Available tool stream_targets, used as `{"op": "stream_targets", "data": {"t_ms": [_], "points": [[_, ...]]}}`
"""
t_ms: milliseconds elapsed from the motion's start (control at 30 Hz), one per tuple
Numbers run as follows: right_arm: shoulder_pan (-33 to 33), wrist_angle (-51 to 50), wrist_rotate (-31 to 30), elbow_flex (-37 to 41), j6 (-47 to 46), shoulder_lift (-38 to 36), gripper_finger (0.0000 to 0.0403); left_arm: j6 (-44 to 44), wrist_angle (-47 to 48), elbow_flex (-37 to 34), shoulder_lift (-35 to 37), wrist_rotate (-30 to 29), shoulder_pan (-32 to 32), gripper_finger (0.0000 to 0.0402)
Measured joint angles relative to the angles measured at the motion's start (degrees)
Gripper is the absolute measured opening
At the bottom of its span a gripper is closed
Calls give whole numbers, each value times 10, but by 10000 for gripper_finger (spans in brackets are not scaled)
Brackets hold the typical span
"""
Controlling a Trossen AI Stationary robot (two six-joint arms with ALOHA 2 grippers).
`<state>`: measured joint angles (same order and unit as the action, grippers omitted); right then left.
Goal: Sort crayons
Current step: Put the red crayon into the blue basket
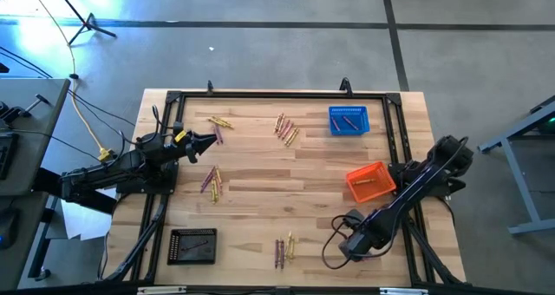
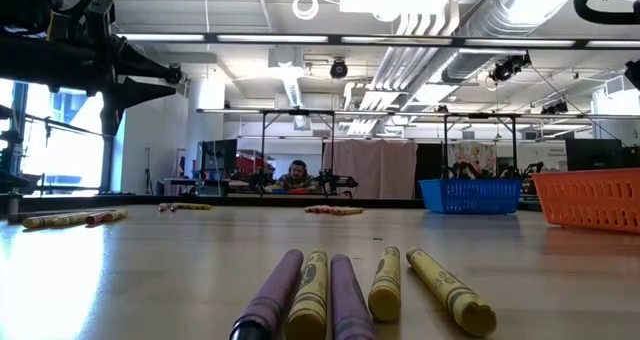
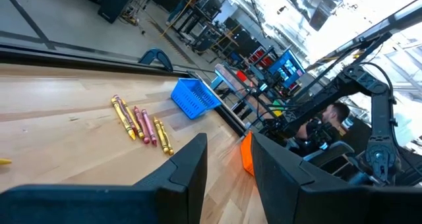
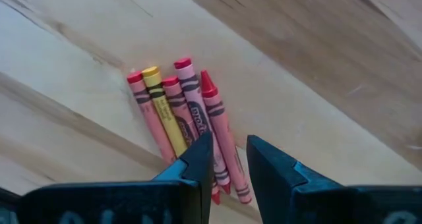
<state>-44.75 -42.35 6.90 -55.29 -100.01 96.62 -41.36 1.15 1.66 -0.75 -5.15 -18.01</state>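
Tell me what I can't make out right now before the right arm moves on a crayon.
- Right gripper, right wrist view: its left finger covers the lower ends of the leftmost crayons; contact unclear.
- Black basket, high view: contents too small to tell.
- Blue basket and orange basket, low view: walls hide contents.
- Left gripper: nothing seen held.

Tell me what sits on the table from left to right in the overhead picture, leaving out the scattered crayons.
Left gripper → black basket → right gripper → blue basket and orange basket, the orange one reaching farthest right.
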Motion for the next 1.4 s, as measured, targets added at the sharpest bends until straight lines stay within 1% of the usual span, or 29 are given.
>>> {"op": "stream_targets", "data": {"t_ms": [333,633,933,1267,1400], "points": [[0,-20,-15,0,0,2,78,0,0,0,0,0,0,106],[1,-2,-17,0,-5,2,78,0,0,0,0,0,0,106],[1,11,-16,-1,-2,32,78,0,0,0,0,0,0,106],[1,13,-24,-1,-3,34,78,0,0,0,0,0,0,106],[1,13,-31,-1,-2,34,65,0,0,0,0,0,0,106]]}}
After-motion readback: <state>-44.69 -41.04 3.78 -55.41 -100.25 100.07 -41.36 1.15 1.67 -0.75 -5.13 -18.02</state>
